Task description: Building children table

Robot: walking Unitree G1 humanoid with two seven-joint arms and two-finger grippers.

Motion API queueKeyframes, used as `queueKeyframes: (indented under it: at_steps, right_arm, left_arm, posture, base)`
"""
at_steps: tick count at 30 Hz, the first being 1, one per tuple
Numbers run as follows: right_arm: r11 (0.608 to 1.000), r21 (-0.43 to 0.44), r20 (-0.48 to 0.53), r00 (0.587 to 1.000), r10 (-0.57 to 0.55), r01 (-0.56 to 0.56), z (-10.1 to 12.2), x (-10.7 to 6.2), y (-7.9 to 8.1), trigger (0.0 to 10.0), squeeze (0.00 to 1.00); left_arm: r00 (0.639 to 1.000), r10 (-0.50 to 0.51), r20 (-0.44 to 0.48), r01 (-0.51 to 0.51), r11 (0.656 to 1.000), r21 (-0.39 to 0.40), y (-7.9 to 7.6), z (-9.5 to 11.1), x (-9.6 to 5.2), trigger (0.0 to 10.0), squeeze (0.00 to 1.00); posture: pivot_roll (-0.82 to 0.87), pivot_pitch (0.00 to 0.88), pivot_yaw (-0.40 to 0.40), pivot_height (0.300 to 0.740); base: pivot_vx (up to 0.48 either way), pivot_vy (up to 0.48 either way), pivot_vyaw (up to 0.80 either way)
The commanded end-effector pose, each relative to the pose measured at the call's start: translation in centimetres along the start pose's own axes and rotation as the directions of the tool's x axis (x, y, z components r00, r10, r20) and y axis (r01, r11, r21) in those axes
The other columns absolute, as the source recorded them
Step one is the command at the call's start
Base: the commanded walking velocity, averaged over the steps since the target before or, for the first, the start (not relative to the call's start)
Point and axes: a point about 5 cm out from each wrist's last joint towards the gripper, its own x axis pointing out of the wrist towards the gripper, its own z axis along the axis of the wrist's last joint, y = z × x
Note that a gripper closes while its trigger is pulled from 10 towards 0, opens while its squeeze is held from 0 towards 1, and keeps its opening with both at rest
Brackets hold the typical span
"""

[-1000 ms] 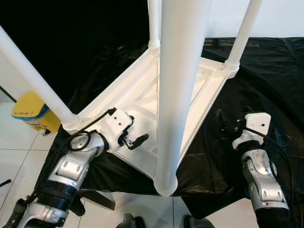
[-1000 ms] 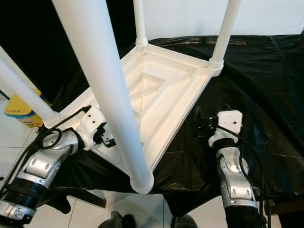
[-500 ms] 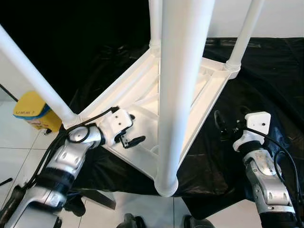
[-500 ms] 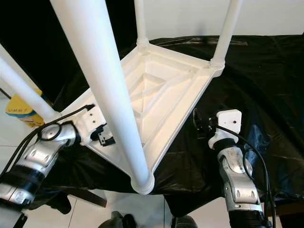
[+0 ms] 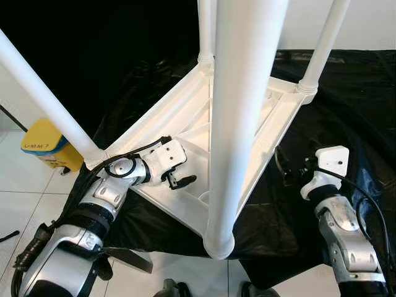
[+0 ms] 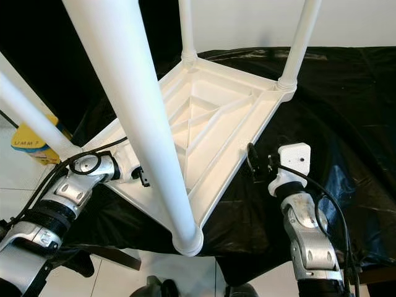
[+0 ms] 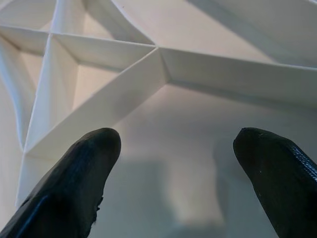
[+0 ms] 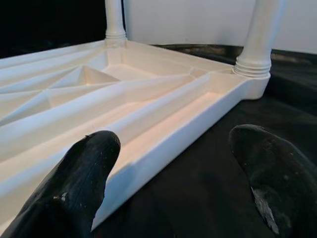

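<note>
A white plastic children's table (image 5: pixel 185 117) lies upside down on a black cloth (image 5: pixel 352 105), its four legs pointing up. The nearest leg (image 5: pixel 238 124) rises close to my head. My left gripper (image 5: pixel 180 180) reaches over the table's near-left rim and hovers open above the ribbed underside (image 7: pixel 109 99), with nothing between its fingers (image 7: pixel 79 173). My right gripper (image 5: pixel 286 170) stands open just off the table's right rim (image 8: pixel 163 153), low over the cloth, and touches nothing.
A yellow container (image 5: pixel 44 145) sits on the white tiled floor (image 5: pixel 25 198) to the left, behind the left leg (image 5: pixel 46 99). The cloth-covered surface ends just before my feet. A white wall (image 5: pixel 371 25) stands at the back right.
My left gripper has reached further in over the table's underside. My right gripper has edged left toward the table's right rim. The camera shifted slightly.
</note>
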Motion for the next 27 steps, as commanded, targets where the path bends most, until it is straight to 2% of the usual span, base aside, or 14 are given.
queueKeyframes:
  at_steps: [1,2,3,4,5,6,27]
  right_arm:
    - [1.000,0.014,-0.010,1.000,-0.008,0.008,-0.1,-0.2,0.1,10.0,0.00]
    - [1.000,0.015,-0.011,1.000,-0.011,0.011,-0.2,-0.3,0.1,10.0,0.00]
    - [1.000,0.016,-0.013,1.000,-0.013,0.014,-0.2,-0.4,0.2,10.0,0.00]
    - [1.000,0.016,-0.013,1.000,-0.013,0.014,-0.2,-0.4,0.2,10.0,0.00]
    - [1.000,0.017,-0.016,1.000,-0.016,0.016,-0.2,-0.5,0.3,10.0,0.00]
    - [1.000,0.018,-0.017,1.000,-0.016,0.017,-0.2,-0.5,0.3,10.0,0.00]
    - [1.000,0.018,-0.024,1.000,-0.019,0.019,-0.1,-0.6,0.4,10.0,0.00]
  left_arm:
    - [0.985,-0.126,-0.121,0.120,0.991,-0.051,-2.4,-2.9,0.5,10.0,0.00]
    - [0.988,-0.106,-0.114,0.101,0.994,-0.047,-2.1,-2.9,0.5,8.4,0.00]
    - [0.995,-0.067,-0.068,0.061,0.994,-0.094,-1.6,-2.4,0.6,9.3,0.00]
    - [0.995,-0.067,-0.068,0.061,0.994,-0.094,-1.6,-2.4,0.6,9.3,0.00]
    - [1.000,-0.024,-0.011,0.022,0.987,-0.157,-1.0,-1.9,0.6,9.3,0.00]
    - [1.000,-0.018,-0.001,0.017,0.985,-0.170,-0.9,-1.9,0.6,9.3,0.00]
    - [1.000,-0.029,0.009,0.030,0.984,-0.173,-0.7,-2.0,0.7,9.3,0.00]
  posture:
    - [-0.16,0.184,0.095,0.740]
    - [-0.16,0.188,0.099,0.740]
    - [-0.16,0.188,0.104,0.740]
    - [-0.16,0.188,0.104,0.740]
    - [-0.16,0.188,0.104,0.740]
    - [-0.16,0.188,0.104,0.740]
    - [-0.16,0.188,0.104,0.740]
  base:
    - [0.000,0.000,0.00]
    - [0.000,0.000,0.00]
    - [0.000,0.000,0.00]
    - [0.000,0.000,0.00]
    - [0.000,0.000,0.00]
    - [0.000,0.000,0.00]
    - [0.000,0.000,0.00]
